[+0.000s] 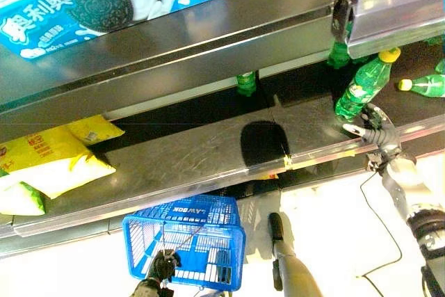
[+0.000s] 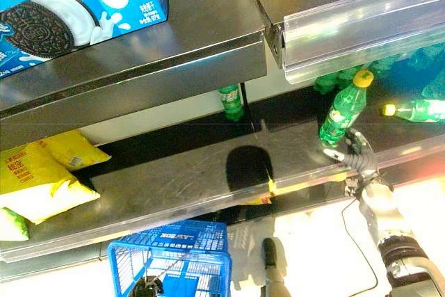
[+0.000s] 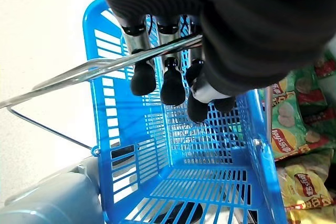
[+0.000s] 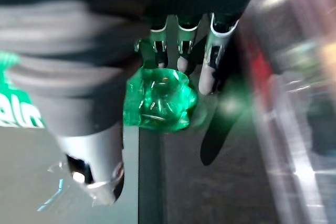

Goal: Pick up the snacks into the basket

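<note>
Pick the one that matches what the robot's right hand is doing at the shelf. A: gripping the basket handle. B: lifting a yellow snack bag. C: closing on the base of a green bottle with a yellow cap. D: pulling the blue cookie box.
C: the right hand has its fingers open at the base of the green bottle, while the left hand holds the blue basket by its handle.

A blue mesh basket (image 1: 208, 245) hung empty below the shelf (image 1: 208, 154); yellow snack bags (image 1: 52, 165) lay at the shelf's left end.
</note>
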Controlling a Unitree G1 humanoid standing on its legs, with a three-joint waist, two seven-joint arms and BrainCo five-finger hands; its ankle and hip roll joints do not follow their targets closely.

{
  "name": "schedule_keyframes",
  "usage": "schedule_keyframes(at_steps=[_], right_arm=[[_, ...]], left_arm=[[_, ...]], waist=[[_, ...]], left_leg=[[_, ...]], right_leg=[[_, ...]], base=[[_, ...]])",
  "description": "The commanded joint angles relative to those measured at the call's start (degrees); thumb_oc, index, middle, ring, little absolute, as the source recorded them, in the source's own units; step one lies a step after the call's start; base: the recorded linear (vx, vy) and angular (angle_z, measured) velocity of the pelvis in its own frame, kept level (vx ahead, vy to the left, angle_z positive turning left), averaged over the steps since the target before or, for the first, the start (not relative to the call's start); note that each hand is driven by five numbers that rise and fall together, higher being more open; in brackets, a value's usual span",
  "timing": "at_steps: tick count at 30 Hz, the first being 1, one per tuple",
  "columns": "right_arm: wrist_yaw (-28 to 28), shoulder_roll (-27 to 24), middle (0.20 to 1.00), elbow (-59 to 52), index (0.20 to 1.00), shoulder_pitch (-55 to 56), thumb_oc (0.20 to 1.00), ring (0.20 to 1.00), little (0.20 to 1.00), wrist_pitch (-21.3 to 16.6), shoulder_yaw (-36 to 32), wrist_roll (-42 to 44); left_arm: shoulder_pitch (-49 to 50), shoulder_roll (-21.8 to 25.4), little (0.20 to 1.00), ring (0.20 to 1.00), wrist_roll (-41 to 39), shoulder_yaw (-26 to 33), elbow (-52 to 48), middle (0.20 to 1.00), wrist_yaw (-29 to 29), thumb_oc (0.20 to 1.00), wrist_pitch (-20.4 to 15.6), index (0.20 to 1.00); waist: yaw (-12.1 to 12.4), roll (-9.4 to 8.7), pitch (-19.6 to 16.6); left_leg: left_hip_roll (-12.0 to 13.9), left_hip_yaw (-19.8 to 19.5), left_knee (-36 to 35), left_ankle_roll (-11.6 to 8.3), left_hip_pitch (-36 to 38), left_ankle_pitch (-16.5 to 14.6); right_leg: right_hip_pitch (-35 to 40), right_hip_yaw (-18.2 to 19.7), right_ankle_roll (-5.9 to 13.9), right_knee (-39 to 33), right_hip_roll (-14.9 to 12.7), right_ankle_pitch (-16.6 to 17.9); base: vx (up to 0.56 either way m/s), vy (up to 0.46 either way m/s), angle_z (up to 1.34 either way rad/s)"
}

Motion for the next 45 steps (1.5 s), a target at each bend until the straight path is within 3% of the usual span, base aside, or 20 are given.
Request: schedule_keyframes(at_steps=[1, 9, 23, 25, 27, 28, 45], right_arm=[[-0.04, -2.82, 1.0, -0.11, 1.0, -6.17, 1.0, 1.0, 1.0, -1.41, 5.02, -2.56], [-0.52, -5.6, 1.0, 0.04, 1.0, -13.37, 1.0, 1.0, 1.0, -1.6, 8.53, -3.0], [-1.15, -4.59, 1.0, -1.15, 1.0, -13.76, 1.0, 1.0, 1.0, -1.94, 8.49, -3.04], [-1.23, -4.53, 0.664, -1.18, 0.664, -13.73, 0.664, 0.664, 0.664, -1.95, 8.34, -2.99], [-1.35, -4.26, 0.263, -1.23, 0.263, -13.65, 0.263, 0.263, 0.263, -2.04, 8.16, -2.73], [-1.41, -3.79, 0.2, -1.36, 0.2, -13.33, 0.2, 0.2, 0.2, -2.09, 7.86, -2.4], [-1.25, -1.86, 0.2, -0.05, 0.2, -12.96, 0.2, 0.2, 0.2, -1.84, 7.4, -1.51]], left_arm=[[1.98, 4.12, 0.2, 0.2, 0.21, -2.57, 1.16, 0.2, 1.17, 0.2, -0.25, 0.2], [1.65, 4.21, 0.2, 0.2, -0.06, -3.52, 1.24, 0.2, 1.38, 0.2, -0.47, 0.2], [1.38, 4.27, 0.2, 0.2, 0.52, -3.64, 1.42, 0.2, 1.71, 0.2, -0.39, 0.2], [1.44, 4.21, 0.2, 0.2, 0.64, -3.6, 1.51, 0.2, 1.71, 0.2, -0.35, 0.2], [1.44, 4.19, 0.2, 0.2, 0.6, -3.71, 1.44, 0.2, 1.79, 0.2, -0.31, 0.2], [1.39, 4.25, 0.2, 0.2, 0.68, -3.67, 1.41, 0.2, 1.9, 0.2, -0.27, 0.2], [1.21, 4.17, 0.2, 0.2, 0.49, -3.35, 1.75, 0.2, 2.29, 0.2, -0.25, 0.2]], waist=[[2.19, -2.67, -2.26], [2.59, -2.87, -2.32], [2.77, -2.96, -2.19], [2.78, -2.89, -2.19], [2.84, -2.84, -2.3], [2.87, -2.85, -2.39], [3.19, -3.1, -2.59]], left_leg=[[-0.73, -2.57, 1.75, -0.35, -5.0, 1.02], [-0.82, -2.62, 1.97, -0.43, -5.12, 1.01], [-0.78, -3.01, 2.43, -0.54, -5.8, 0.97], [-0.78, -3.11, 2.41, -0.55, -5.78, 0.98], [-0.77, -3.16, 2.5, -0.56, -5.83, 0.98], [-0.8, -3.26, 2.5, -0.58, -5.8, 0.98], [-0.83, -3.61, 2.81, -0.6, -5.63, 0.71]], right_leg=[[0.28, 3.16, 7.56, 7.64, -3.31, -9.85], [0.18, 3.23, 7.5, 7.73, -3.25, -9.9], [-0.35, 2.73, 7.29, 8.55, -3.45, -10.29], [-0.27, 2.66, 7.28, 8.58, -3.5, -10.37], [-0.25, 2.67, 7.25, 8.73, -3.53, -10.46], [-0.15, 2.63, 7.24, 8.68, -3.6, -10.51], [0.35, 2.19, 7.23, 8.76, -3.73, -10.55]], base=[[0.0, 0.0, 0.0], [0.0, -0.002, 0.01], [0.0, -0.004, 0.02], [0.0, 0.0, 0.0], [0.02, -0.008, 0.03], [0.0, 0.0, 0.0], [0.0, -0.001, 0.02]])
